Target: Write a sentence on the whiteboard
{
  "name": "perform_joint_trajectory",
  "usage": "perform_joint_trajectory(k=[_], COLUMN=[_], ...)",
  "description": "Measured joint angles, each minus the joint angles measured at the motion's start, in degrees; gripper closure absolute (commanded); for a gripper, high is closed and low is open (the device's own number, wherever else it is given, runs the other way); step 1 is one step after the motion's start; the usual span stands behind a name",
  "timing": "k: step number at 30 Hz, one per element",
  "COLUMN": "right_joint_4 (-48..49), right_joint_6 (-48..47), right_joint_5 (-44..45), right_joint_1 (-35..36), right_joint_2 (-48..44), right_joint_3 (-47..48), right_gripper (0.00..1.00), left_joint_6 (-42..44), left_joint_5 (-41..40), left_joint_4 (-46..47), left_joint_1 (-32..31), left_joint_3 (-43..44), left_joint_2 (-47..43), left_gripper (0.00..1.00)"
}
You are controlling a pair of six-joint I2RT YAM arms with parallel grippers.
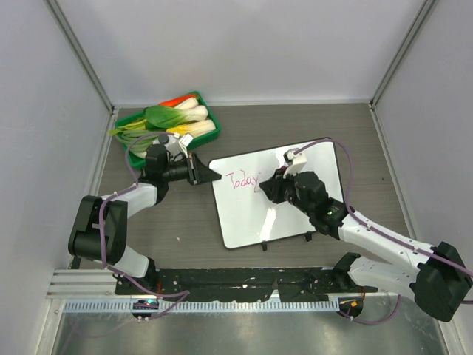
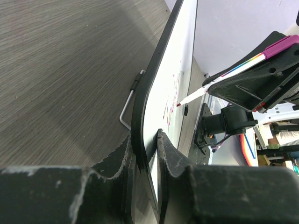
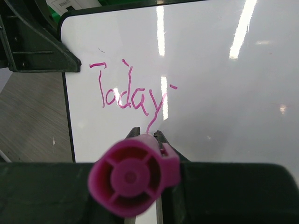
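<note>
Whiteboard [image 1: 295,211]; pink sentence [image 3: 126,95] reading "Today'". Green tray [image 1: 210,109] holding leafy vegetables [image 1: 166,117]. Left claw [image 2: 148,144] pinching whiteboard edge; right claw [image 3: 146,135] pinching magenta marker [image 3: 133,177].

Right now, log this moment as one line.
left gripper: shut on whiteboard | right gripper: shut on marker | sentence: only "Today" written

The only readable writing is the sentence [image 3: 128,95] in pink-magenta script on the whiteboard [image 3: 224,93]. It reads "Today" (capital T, the rest lower case) with a short apostrophe-like stroke just after the y, and sits near the whiteboard's upper left corner. In the left wrist view the same strokes lie edge-on across the whiteboard and cannot be read, and in the right wrist view a printed label [image 3: 70,3] beyond the whiteboard's top left corner is too small to make out.
</note>
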Motion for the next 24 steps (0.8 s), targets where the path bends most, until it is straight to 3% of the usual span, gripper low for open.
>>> perform_joint_trajectory(k=[12,24], right_joint_4=[-2.0,-1.6], right_joint_6=[-0.2,-0.2], right_joint_5=[-3.0,-2.3], right_joint_1=[-0.6,-8.3], right_joint_2=[-1.6,0.3], right_joint_3=[2.7,5.4], right_gripper=[0.99,0.99], left_joint_6=[0.3,0.4], left_joint_5=[0.2,0.2], left_joint_4=[-0.1,-0.1], left_joint_1=[0.0,-0.1], left_joint_3=[0.2,0.3], left_joint_2=[0.0,0.0], left_gripper=[1.0,1.0])
